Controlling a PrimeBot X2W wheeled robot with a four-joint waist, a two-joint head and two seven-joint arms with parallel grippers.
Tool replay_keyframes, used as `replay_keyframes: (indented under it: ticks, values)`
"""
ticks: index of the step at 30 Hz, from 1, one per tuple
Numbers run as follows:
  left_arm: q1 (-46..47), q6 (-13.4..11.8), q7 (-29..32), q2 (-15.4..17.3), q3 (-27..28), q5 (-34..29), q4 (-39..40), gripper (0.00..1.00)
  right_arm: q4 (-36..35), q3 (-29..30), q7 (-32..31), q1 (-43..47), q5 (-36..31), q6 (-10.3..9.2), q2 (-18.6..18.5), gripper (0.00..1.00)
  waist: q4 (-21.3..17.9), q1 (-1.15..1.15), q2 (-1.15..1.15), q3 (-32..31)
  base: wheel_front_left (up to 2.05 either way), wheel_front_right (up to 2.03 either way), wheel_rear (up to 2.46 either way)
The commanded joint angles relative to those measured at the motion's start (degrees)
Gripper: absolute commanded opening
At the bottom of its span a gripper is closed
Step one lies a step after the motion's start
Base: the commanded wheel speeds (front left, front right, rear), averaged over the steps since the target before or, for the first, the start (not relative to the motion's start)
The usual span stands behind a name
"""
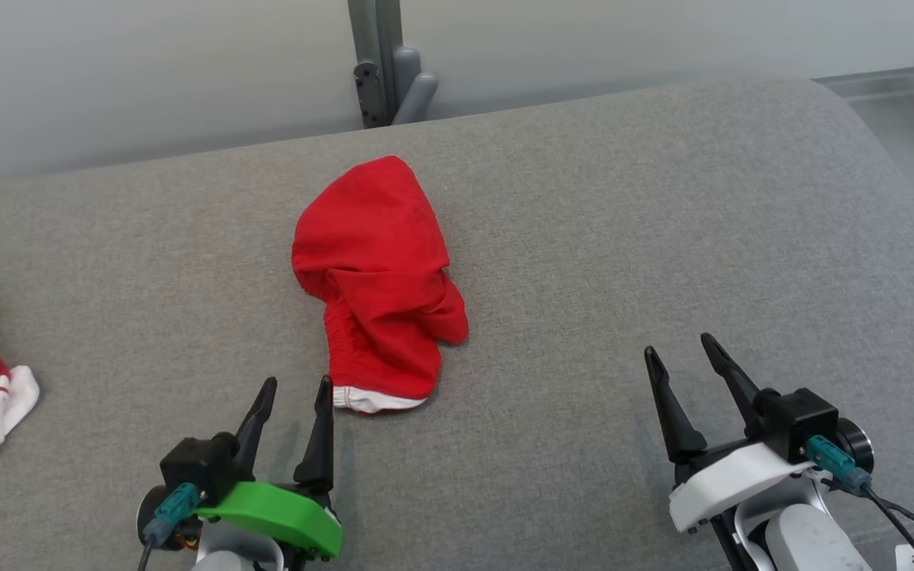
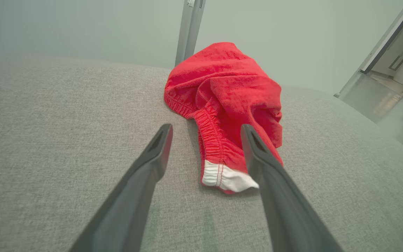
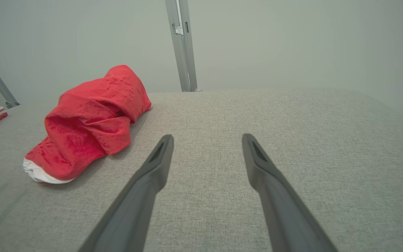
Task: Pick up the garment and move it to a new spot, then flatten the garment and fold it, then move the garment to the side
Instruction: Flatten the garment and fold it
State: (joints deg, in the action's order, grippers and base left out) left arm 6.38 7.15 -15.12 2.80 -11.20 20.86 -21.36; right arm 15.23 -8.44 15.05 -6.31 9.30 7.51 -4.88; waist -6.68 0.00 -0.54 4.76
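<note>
The crumpled red cloth garment [image 1: 378,277] with a white hem lies bunched on the grey fabric-covered worktop [image 1: 624,238], the left hand [image 1: 296,385] spread and empty just beside that hem (contact cannot be told) and the right hand [image 1: 679,342], likewise spread and empty, well off to the garment's right.

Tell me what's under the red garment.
The red garment lies crumpled on the grey padded surface, which shows all around it. Anything beneath its folds is covered and cannot be seen.
</note>
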Motion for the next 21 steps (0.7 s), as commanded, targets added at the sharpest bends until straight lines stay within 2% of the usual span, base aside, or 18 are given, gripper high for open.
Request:
replay_keyframes:
  ticks: [1, 9, 16, 17, 18, 21]
  values:
    - [2.12, 0.27, -0.05, 0.22, -0.55, 0.02, -1.52, 1.00, 0.07, -0.25, 0.19, -1.02, 0.35, -0.04, -0.64, 1.00, -2.52, 0.00, 0.54, 2.61, 0.00, 0.00, 0.00]
    - [5.90, 0.32, -0.06, 0.23, -0.52, 1.23, -8.35, 1.00, 0.88, -0.98, 0.19, -2.33, 1.10, -0.04, -1.21, 1.00, -6.04, 0.00, 0.54, 5.94, 0.00, 0.00, 0.00]
    - [7.16, 0.02, -0.05, 0.23, 0.73, 2.10, -10.88, 1.00, 0.94, -1.07, 0.19, -2.49, 1.34, -0.04, -1.17, 1.00, -6.70, 0.00, 0.54, 6.29, 0.00, 0.00, 0.00]
    - [7.28, 0.13, -0.06, 0.22, 0.59, 2.17, -10.48, 0.44, 0.96, -0.90, 0.19, -2.65, 1.39, -0.04, -1.21, 1.00, -6.63, 0.00, 0.54, 6.34, 0.00, 0.00, 0.00]
    - [7.48, 0.21, -0.05, 0.22, 0.53, 2.03, -9.60, 0.00, 0.98, -0.74, 0.19, -2.75, 1.44, -0.04, -1.22, 1.00, -6.49, 0.00, 0.54, 6.36, 0.00, 0.00, 0.00]
    - [7.40, 0.29, -0.06, 0.22, 0.82, -0.03, -6.41, 0.00, 0.78, -0.80, 0.19, -2.97, 1.45, -0.04, -1.02, 1.00, -5.83, 0.00, 0.54, 6.36, 0.00, 0.00, 0.00]
